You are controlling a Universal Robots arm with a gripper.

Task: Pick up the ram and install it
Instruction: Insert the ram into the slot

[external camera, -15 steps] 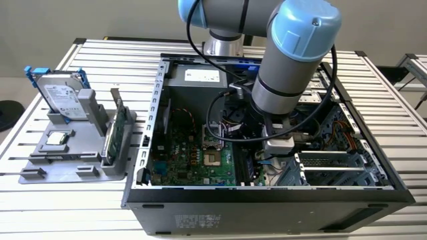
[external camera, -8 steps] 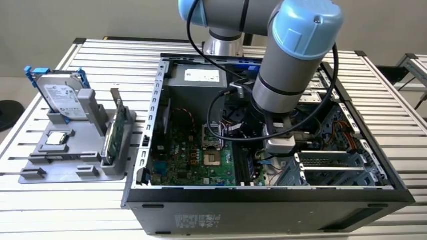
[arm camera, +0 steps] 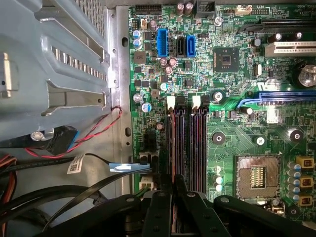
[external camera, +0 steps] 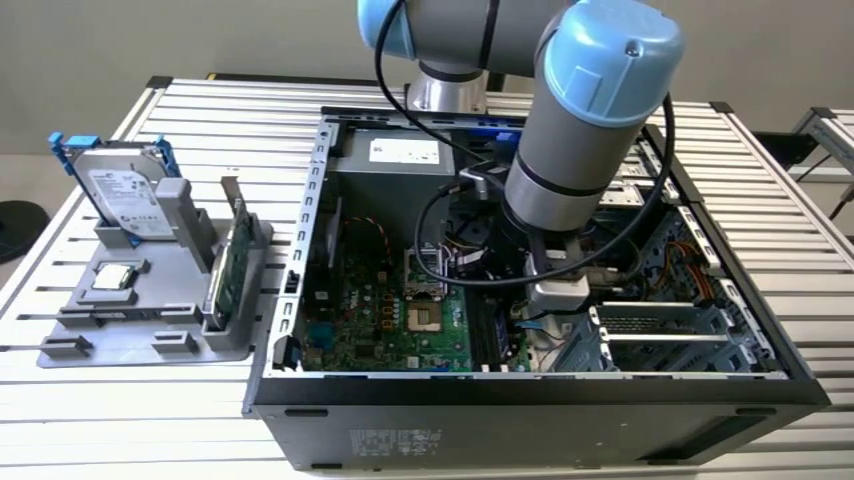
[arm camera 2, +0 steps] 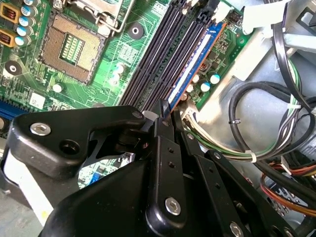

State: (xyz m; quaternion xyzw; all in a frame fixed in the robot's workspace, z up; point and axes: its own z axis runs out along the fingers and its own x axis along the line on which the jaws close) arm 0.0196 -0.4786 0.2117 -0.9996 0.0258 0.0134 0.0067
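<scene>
Arm: reaches down into the open computer case (external camera: 534, 385), which lies on its side on the slatted worktop (external camera: 787, 180).
Pincer (arm camera 2: 165, 116): low over the memory slots (arm camera: 187, 143) of the green motherboard (external camera: 387, 320); its black fingers (arm camera 2: 163, 163) are drawn together on the near end of the ram.
Ram (arm camera 2: 195, 61): blue stick with a white sticker, standing on edge in the outermost slot, the one nearest the board's edge and the bundled cables (arm camera 2: 266, 143), as the second wrist view shows. Whether it is pressed fully home cannot be told.
Processor socket (arm camera 2: 74, 47): open, just beside the slots.
Grey tray (external camera: 147, 300): on the worktop toward the exterior view's left, apart from the case; it carries a silver hard drive (external camera: 127, 190) standing upright and a green circuit card (external camera: 230, 265) on edge.
</scene>
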